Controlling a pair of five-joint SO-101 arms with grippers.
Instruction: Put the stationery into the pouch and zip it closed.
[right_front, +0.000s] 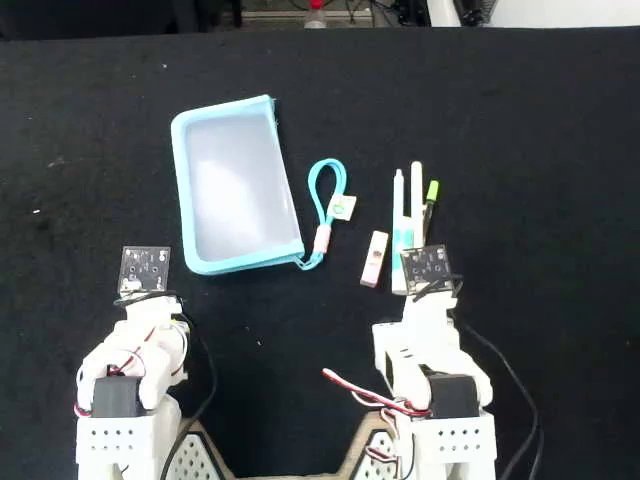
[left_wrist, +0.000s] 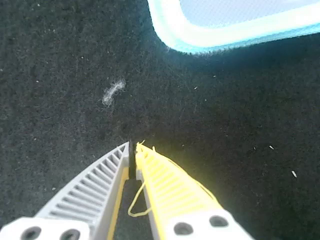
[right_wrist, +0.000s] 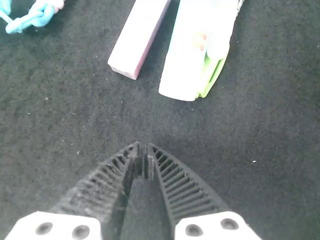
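high view, starting at the left: the left arm sits near the front edge of the black surface (right_front: 520, 150), with a dark square card (right_front: 145, 268) on top of its wrist. in the left wrist view we see the left tool (left_wrist: 132, 145) clenched, its grey and yellow fingertips meeting with nothing between them, and a loose yellow thread trailing from the yellow finger. it hangs over bare surface, near a small tuft of lint (left_wrist: 113, 92) and short of the pouch's rounded corner.

the pouch (right_front: 235, 190) lies flat beyond the left arm, pale and translucent with light blue trim. we cannot tell whether its zip is open. a blue strap (right_front: 327, 190) loops from its near right corner and lies on the surface just beside it, carrying a small tag.

right of the strap lies a pink and white eraser (right_front: 375, 258), apart from it. next come two white pens (right_front: 398, 215), side by side and pointing away from the arms, with a green-capped pen (right_front: 431, 200) just beside them. all the stationery is outside the pouch.

the right arm stands at the near ends of the pens, and its own card covers them. in the right wrist view the right tool (right_wrist: 145, 146) is clenched on nothing, its black tips together above the surface, just short of the ends of the eraser and a white and green pen.
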